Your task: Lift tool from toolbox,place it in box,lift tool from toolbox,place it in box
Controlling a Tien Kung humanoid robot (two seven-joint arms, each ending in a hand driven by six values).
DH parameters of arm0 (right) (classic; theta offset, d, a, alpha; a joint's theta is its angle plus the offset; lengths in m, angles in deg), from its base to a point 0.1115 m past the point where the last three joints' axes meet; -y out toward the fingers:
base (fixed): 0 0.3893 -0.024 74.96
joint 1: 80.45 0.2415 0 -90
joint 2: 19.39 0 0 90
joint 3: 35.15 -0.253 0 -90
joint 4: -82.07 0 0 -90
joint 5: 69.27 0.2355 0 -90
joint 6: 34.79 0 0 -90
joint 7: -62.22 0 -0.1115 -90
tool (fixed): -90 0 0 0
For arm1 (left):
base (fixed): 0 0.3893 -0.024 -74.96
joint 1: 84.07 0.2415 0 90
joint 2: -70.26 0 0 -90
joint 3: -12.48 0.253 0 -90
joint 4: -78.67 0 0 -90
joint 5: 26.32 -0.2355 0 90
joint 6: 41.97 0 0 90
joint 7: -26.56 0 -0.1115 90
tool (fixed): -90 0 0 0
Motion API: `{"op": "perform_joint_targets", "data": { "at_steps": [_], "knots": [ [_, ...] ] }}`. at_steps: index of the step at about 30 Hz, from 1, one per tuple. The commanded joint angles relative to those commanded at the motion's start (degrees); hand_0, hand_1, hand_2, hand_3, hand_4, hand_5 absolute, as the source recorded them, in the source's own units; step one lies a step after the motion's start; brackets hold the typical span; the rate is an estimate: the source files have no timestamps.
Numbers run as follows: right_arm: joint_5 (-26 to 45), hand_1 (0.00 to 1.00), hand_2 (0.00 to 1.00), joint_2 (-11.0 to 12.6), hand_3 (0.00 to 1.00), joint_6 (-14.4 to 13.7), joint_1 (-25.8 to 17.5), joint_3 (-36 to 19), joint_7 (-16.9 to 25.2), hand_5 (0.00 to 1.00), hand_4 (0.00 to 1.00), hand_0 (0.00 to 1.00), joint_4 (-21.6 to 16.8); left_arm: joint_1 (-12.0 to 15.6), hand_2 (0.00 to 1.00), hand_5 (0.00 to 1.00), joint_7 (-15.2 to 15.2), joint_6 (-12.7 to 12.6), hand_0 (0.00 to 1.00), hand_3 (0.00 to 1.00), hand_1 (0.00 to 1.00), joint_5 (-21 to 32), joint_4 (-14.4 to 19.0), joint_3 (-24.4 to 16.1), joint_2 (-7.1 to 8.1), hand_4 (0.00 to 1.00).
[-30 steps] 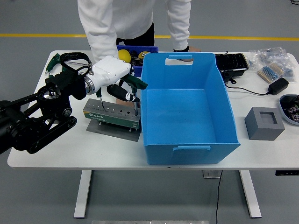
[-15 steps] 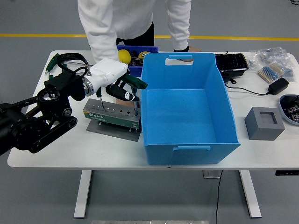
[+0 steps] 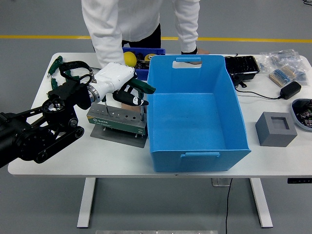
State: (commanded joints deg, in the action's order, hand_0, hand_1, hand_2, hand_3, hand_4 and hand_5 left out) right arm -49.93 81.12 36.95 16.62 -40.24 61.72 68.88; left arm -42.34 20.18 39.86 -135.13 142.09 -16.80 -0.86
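Progress is slim: your left hand [image 3: 119, 83] has its fingers clamped on a green-handled tool [image 3: 142, 87], above the toolbox [image 3: 117, 119]. You still face the blue box [image 3: 195, 114], empty, just right.

Person [image 3: 141, 22]: cut off above the chest by the top edge.
Tray [image 3: 303, 113]: cut by the right edge.

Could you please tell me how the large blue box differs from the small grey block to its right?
The blue box is large and bright blue with handle cut-outs; the grey block is small, dark grey and has none. The box is a deep open bin; the block has only a shallow square recess. Both sit on the white table, empty.
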Motion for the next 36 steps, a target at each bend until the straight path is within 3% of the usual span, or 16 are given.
{"op": "perform_joint_targets", "data": {
  "at_steps": [7, 24, 25, 30, 31, 36],
  "knots": [
    [0.12, 0.669, 0.729, -0.01, 0.558, 0.01, -0.03, 0.04, 0.04, 0.693, 0.795, 0.696, 0.00, 0.09, 0.059, 0.712, 1.12, -2.30, 0.200, 0.047, 0.010, 0.60, -0.34, 0.44, -0.06, 0.998],
    [0.65, 0.669, 0.729, -0.03, 0.558, 0.02, 0.20, 0.27, 0.14, 0.692, 0.795, 0.696, 0.05, -0.04, 0.024, 0.706, 4.23, -7.39, 0.200, 0.020, 0.002, 1.47, 0.08, -0.36, 0.26, 0.998],
    [0.63, 0.669, 0.729, -0.03, 0.558, 0.02, 0.19, 0.25, 0.13, 0.692, 0.795, 0.697, 0.05, -0.04, 0.021, 0.778, 4.32, -7.55, 0.175, 0.009, 0.002, 1.60, 0.19, -0.53, 0.32, 0.957],
    [0.58, 0.669, 0.729, -0.02, 0.558, 0.03, 0.24, 0.24, 0.14, 0.692, 0.795, 0.697, 0.07, -0.13, 0.021, 0.778, 4.49, -8.15, 0.175, 0.009, 0.002, 1.91, 1.21, -1.74, 0.69, 0.957],
    [0.61, 0.669, 0.729, -0.02, 0.558, 0.04, 0.24, 0.26, 0.15, 0.692, 0.794, 0.697, 0.07, -0.13, 0.019, 0.776, 4.45, -8.23, 0.176, 0.004, 0.002, 1.94, 1.57, -2.06, 0.80, 0.815],
    [0.89, 0.669, 0.729, 0.04, 0.558, 0.10, 0.28, 0.49, 0.27, 0.692, 0.794, 0.697, 0.08, -0.12, 0.019, 0.776, 4.13, -8.03, 0.176, 0.004, 0.002, 2.07, 3.27, -3.18, 1.22, 0.815]
  ]
}}
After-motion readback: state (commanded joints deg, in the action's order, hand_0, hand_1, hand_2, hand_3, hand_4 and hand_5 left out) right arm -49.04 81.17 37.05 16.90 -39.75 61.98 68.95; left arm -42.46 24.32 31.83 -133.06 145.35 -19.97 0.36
